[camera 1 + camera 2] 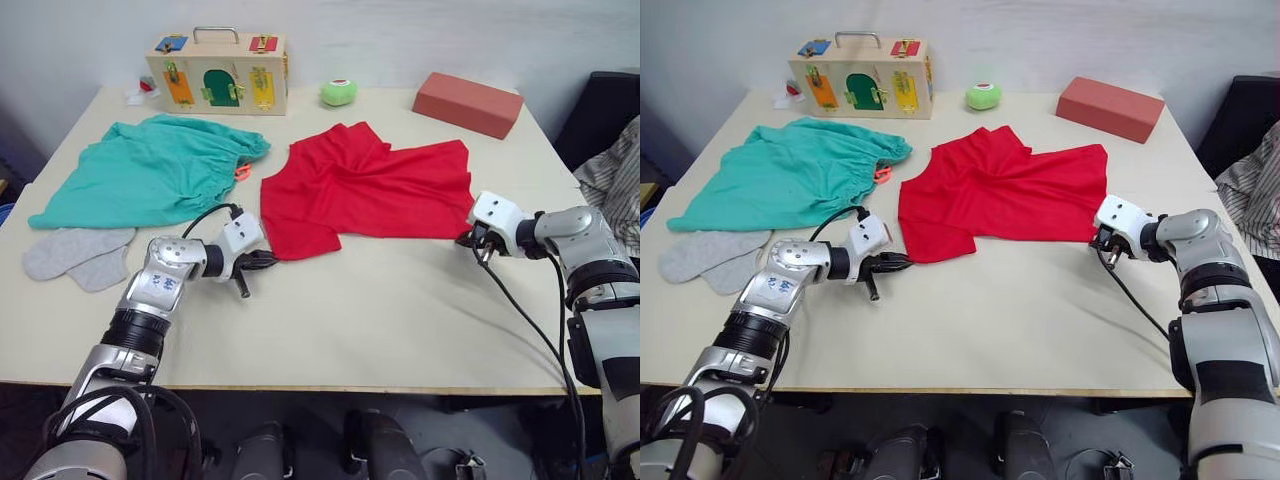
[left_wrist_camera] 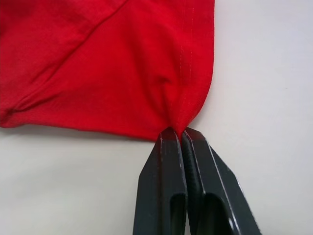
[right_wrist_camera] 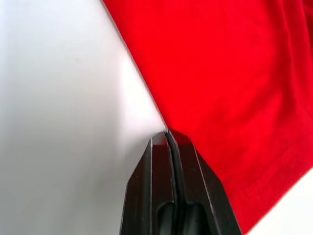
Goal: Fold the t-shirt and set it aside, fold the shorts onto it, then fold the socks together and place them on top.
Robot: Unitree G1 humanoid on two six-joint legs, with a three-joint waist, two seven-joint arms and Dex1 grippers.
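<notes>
Left hand and right hand each pinch a near corner of the crumpled bright red cotton t-shirt lying on the beige tabletop.

By the left hand, the pinched hem of the t-shirt vanishes between the closed fingers. At the right hand, the cloth's edge slips behind the fingers, so the grip there can't be confirmed. Beyond the right hand, striped fabric is cut off at the frame's edge.
</notes>
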